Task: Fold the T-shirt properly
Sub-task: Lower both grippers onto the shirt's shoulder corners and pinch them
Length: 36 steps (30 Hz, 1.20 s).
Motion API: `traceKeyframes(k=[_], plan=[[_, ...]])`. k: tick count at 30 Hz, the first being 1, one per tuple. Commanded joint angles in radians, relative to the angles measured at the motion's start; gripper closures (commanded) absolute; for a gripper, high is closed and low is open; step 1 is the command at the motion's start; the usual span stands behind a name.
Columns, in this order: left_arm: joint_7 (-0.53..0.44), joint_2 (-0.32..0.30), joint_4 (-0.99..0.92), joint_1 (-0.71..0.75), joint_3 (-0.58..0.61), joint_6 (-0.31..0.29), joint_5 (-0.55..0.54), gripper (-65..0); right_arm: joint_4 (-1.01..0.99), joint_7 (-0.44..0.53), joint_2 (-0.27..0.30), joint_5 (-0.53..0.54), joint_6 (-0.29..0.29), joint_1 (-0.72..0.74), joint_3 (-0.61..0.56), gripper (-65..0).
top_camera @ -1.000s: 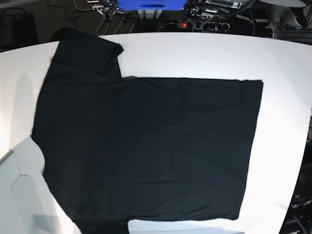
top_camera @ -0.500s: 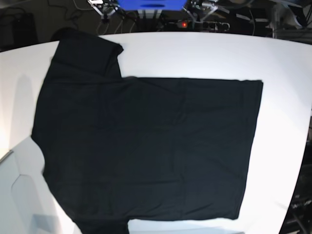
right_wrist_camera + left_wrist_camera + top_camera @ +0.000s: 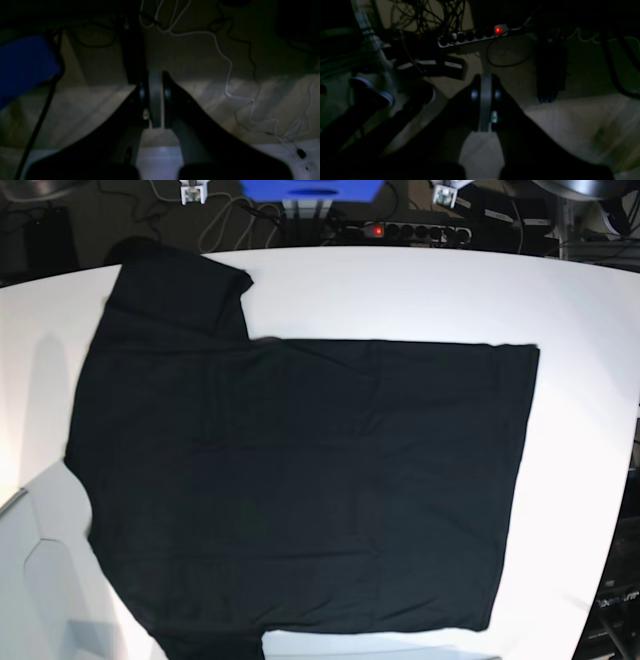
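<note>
The black T-shirt (image 3: 300, 480) lies spread flat on the white table (image 3: 420, 290), hem to the right, one sleeve at the top left and the other at the bottom edge. No orange label shows. My left gripper (image 3: 445, 192) and right gripper (image 3: 193, 192) show only as small white tips at the top edge, beyond the table's far side and well clear of the shirt. In the left wrist view the left gripper (image 3: 485, 100) is shut on nothing, above the floor. In the right wrist view the right gripper (image 3: 154, 100) is shut on nothing too.
A power strip with a red light (image 3: 400, 229) lies on the floor behind the table and also shows in the left wrist view (image 3: 480, 35). A blue object (image 3: 310, 188) and cables sit there. A white cable (image 3: 230, 75) runs across the floor.
Both arms have drawn back toward the top edge of the base view; less of them shows now. The T-shirt has not moved.
</note>
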Motion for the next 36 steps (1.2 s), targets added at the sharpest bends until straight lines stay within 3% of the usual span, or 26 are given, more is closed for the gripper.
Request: traceKeyframes(k=[1,3,7,10,14,19,21,23,27,29,32,36], plan=[[-0.015,-0.017,0.063,0.053,-0.011,0.0,0.0,0.0,0.066,0.001,0.002,0.003,0.003,-0.038,0.0,0.0],[-0.015,-0.028,0.178,0.119,-0.059,-0.003,-0.019,0.0,0.178,-0.022,0.007,0.003,0.003,-0.087,0.002,0.0],[-0.014,-0.036,0.393,0.233,-0.18,-0.008,-0.157,0.0,0.397,-0.042,0.033,0.003,0.003,-0.173,0.003,0.0],[-0.014,-0.079,0.511,0.271,-0.227,-0.008,-0.227,0.0,0.532,-0.073,0.052,0.003,0.003,-0.202,0.009,0.0],[-0.014,-0.106,0.612,0.279,-0.278,-0.008,-0.29,0.0,0.572,-0.087,0.079,0.003,0.003,-0.181,0.015,0.0],[-0.014,-0.089,0.708,0.259,-0.367,-0.008,-0.344,-1.2,0.577,-0.087,0.078,0.003,0.003,-0.087,0.068,0.0],[-0.011,-0.089,0.723,0.24,-0.384,-0.008,-0.364,-5.9,0.578,-0.09,0.067,0.003,0.004,-0.052,0.086,0.0],[0.043,-0.089,0.738,0.217,-0.41,-0.009,-0.388,-15.0,0.58,-0.093,0.07,0.003,0.009,-0.018,0.098,-1.3],[0.184,-0.088,0.75,0.127,-0.465,-0.009,-0.459,-35.5,0.58,-0.096,0.068,0.001,0.144,0.031,0.117,-11.7],[0.235,-0.079,0.743,0.073,-0.494,-0.009,-0.493,-41.2,0.577,-0.096,0.062,0.001,0.173,0.042,0.151,-18.8],[0.293,-0.057,0.721,-0.013,-0.54,-0.009,-0.523,-42.2,0.578,-0.096,0.05,0.001,0.176,0.066,0.172,-25.2],[0.354,-0.039,0.694,-0.126,-0.577,-0.011,-0.523,-42.3,0.578,-0.096,0.048,0.001,0.176,0.088,0.215,-26.7]])
